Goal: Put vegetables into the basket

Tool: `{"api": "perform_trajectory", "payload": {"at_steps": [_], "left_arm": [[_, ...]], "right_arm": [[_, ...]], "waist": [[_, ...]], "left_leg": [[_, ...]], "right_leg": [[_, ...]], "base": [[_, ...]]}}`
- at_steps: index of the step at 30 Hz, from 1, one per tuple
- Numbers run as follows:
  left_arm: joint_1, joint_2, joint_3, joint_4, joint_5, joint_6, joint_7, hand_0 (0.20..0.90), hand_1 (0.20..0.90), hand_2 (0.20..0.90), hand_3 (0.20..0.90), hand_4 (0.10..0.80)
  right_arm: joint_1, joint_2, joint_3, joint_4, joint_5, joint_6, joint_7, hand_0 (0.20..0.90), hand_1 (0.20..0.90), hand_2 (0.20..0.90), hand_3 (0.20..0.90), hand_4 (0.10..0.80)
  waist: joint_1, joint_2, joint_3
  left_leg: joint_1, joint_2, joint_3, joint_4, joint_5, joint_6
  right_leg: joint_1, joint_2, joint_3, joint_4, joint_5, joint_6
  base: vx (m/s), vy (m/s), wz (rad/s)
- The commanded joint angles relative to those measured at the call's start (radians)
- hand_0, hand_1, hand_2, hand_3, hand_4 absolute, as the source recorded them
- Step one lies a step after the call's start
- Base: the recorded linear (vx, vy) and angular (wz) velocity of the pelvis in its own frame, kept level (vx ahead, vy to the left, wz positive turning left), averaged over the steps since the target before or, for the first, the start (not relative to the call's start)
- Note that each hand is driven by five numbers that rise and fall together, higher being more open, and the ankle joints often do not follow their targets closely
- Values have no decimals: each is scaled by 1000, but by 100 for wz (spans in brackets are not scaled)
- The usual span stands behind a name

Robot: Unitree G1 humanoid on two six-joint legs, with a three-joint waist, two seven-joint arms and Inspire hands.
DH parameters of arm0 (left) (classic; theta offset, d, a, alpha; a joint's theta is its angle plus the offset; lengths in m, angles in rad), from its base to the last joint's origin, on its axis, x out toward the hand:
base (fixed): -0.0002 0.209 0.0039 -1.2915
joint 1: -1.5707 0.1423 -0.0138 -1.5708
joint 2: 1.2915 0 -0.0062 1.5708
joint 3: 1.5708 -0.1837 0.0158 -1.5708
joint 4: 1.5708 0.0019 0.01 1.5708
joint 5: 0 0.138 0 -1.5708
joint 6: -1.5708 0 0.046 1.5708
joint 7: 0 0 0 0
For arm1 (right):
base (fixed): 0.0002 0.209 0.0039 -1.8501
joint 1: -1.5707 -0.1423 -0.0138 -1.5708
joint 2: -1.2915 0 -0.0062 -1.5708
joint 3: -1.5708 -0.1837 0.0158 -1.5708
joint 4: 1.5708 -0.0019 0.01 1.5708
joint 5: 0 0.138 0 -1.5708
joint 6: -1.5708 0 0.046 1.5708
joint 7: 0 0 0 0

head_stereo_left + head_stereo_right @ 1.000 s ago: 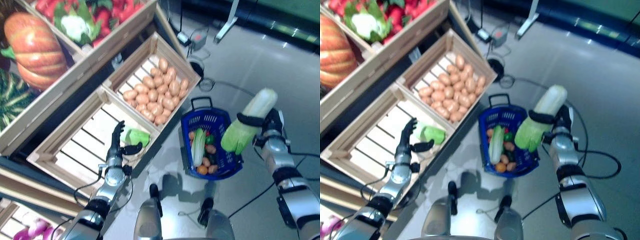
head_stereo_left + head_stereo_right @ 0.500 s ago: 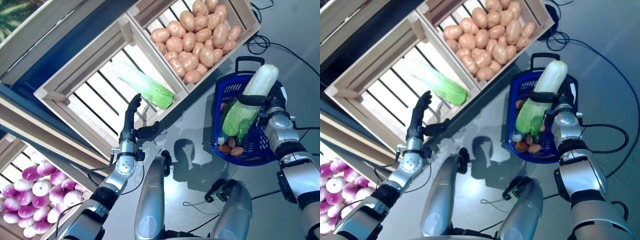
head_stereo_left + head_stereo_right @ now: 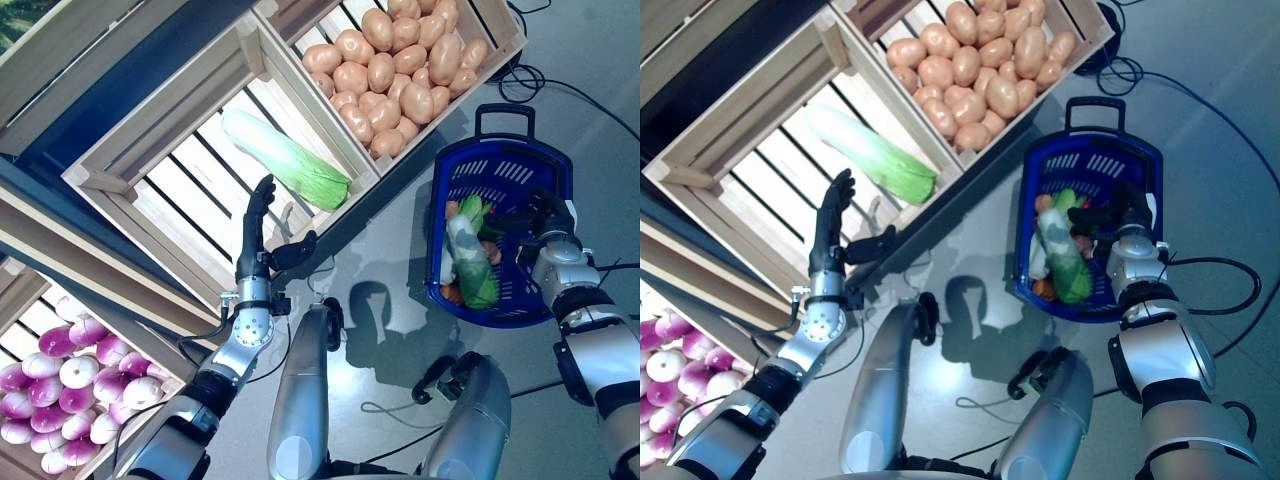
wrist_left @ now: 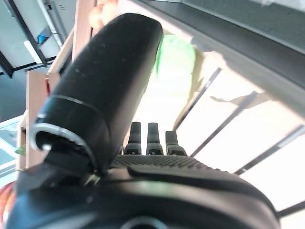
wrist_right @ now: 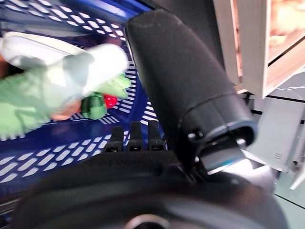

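With two cabbages (image 3: 470, 262) lying in the basket (image 3: 545, 170) under the empty right hand (image 3: 545, 215), fingers straight, the left hand (image 3: 262, 240) hovers open near the crate's cabbage (image 3: 285, 158): light, leafy, probably best gripped mid-stalk.

The left hand (image 3: 256, 238) is raised upright on its silver-grey arm, fingers straight, thumb spread sideways. The right hand (image 3: 541, 216) is extended forward from the right, fingers relaxed and empty.
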Motion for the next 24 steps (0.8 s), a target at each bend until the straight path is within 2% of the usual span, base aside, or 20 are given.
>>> {"api": "perform_trajectory", "payload": {"at_steps": [1, 5, 8, 9, 10, 11, 13, 15, 19, 24], "left_arm": [[-92, 81, 21, -89, 80, -104, 97, 900, 900, 900, 900, 800], [-129, 159, 46, -94, 202, -57, 189, 900, 900, 900, 900, 800], [-175, 255, 61, -89, 311, 39, 253, 900, 900, 900, 900, 800], [-197, 298, 65, -74, 376, 103, 268, 900, 900, 900, 900, 800], [-200, 304, 66, -73, 381, 108, 270, 900, 900, 900, 900, 800], [-235, 367, 56, -35, 470, 177, 275, 900, 900, 900, 900, 800], [-268, 414, 33, 14, 521, 246, 238, 900, 900, 900, 900, 800], [-322, 470, -23, 139, 551, 279, 194, 900, 900, 900, 900, 800], [-376, 483, -76, 280, 577, 299, 136, 900, 900, 900, 900, 800], [-447, 426, -147, 474, 583, 320, 47, 900, 900, 900, 900, 800]], "right_arm": [[-46, -73, -2, -7, -11, -18, 40, 900, 900, 900, 900, 800], [-23, -85, 3, -16, 3, -54, 48, 900, 900, 900, 900, 800], [-10, -91, 7, -35, 22, -79, 74, 900, 900, 900, 900, 800], [-3, -92, 7, -46, 24, -89, 86, 900, 900, 900, 900, 800], [-2, -92, 7, -48, 23, -90, 87, 900, 900, 900, 900, 800], [7, -90, 17, -64, 17, -97, 100, 900, 900, 900, 900, 800], [16, -88, 33, -80, 5, -99, 109, 900, 900, 900, 900, 800], [24, -85, 75, -99, -21, -96, 125, 900, 900, 900, 900, 800], [21, -91, 110, -96, 4, -72, 153, 900, 900, 900, 900, 800], [6, -91, 134, -57, 15, -72, 207, 900, 900, 900, 900, 800]], "waist": [[10, -2, -46], [7, -10, -56], [3, -14, -67], [-1, -15, -71], [-1, -15, -71], [-9, -16, -79], [-18, -16, -86], [-37, -14, -97], [-57, -12, -101], [-89, -11, -100]], "left_leg": [[182, 72, -55, -59, -156, -101], [218, 80, -48, -106, -137, -108], [240, 87, -39, -139, -122, -113], [247, 90, -35, -148, -118, -114], [248, 91, -34, -149, -118, -114], [254, 97, -27, -158, -113, -116], [257, 104, -20, -166, -110, -118], [266, 110, -7, -190, -98, -124], [271, 116, 4, -208, -90, -129], [245, 122, 10, -176, -107, -134]], "right_leg": [[38, -7, 83, -118, 113, 40], [71, -3, 74, -152, 125, 48], [89, 3, 72, -176, 134, 53], [93, 5, 72, -182, 135, 54], [94, 5, 72, -183, 135, 54], [95, 10, 76, -189, 136, 56], [94, 13, 82, -196, 137, 57], [96, 24, 97, -217, 143, 61], [89, 34, 121, -231, 146, 63], [52, 37, 157, -212, 136, 60]], "base": [[49, 4, -2], [61, 11, -1], [64, 22, 4], [56, 26, -2], [70, 52, -6], [57, 53, -4], [61, 76, -5], [57, 131, -7], [22, 109, -11], [18, 116, -9]]}}
